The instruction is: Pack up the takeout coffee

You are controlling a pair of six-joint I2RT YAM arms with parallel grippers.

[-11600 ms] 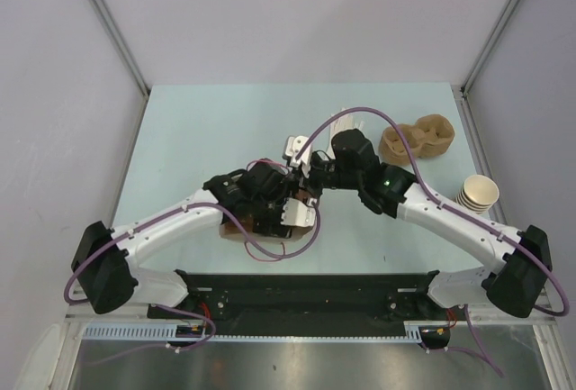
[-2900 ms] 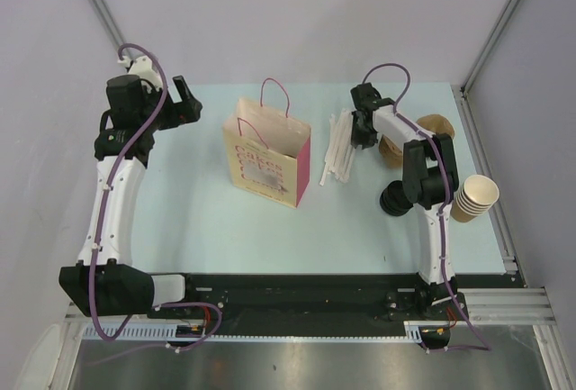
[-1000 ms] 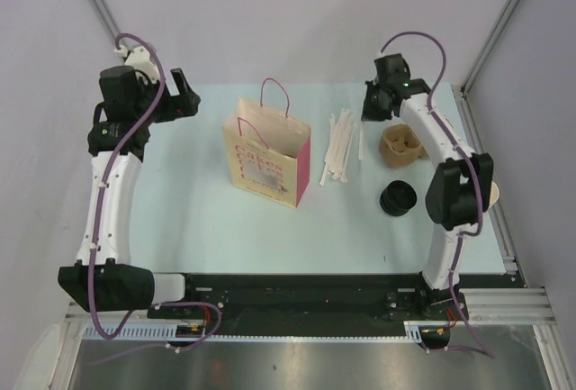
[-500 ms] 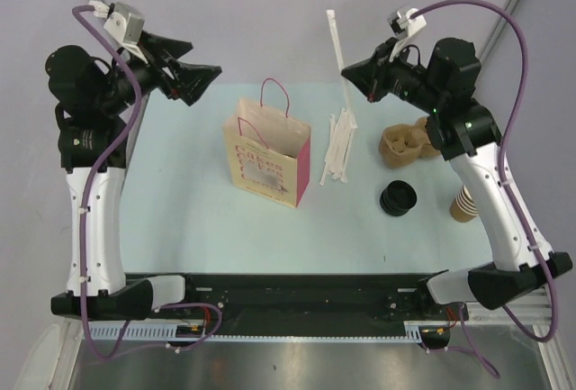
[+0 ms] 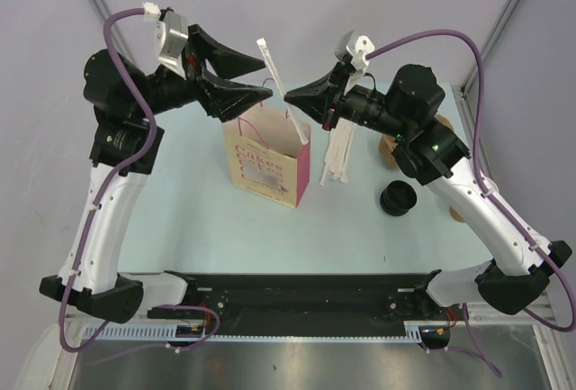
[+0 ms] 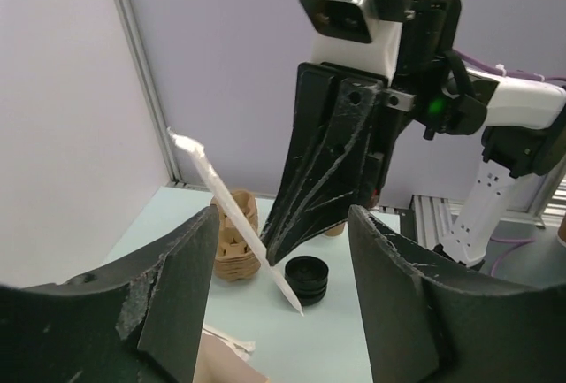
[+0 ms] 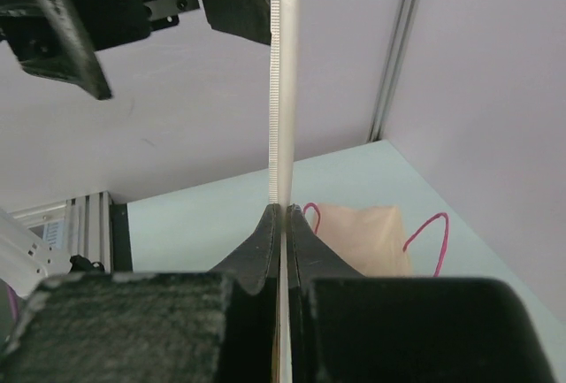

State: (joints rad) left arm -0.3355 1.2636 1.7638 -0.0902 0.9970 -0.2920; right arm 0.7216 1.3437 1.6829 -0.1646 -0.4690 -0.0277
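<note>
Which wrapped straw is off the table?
The straw pinched in the right gripper, above the paper bag; the others lie on the table.

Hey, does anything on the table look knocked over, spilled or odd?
Nothing spilled or toppled. The bag stands upright, slightly turned. Beside it, loose straws lie fanned untidily. The right gripper pinches one straw in the air, tilted.

White paper-wrapped straw (image 7: 283, 73) upright between the tight black fingertips of the right gripper (image 7: 283, 213), pink-handled paper bag (image 7: 358, 234) beyond.
</note>
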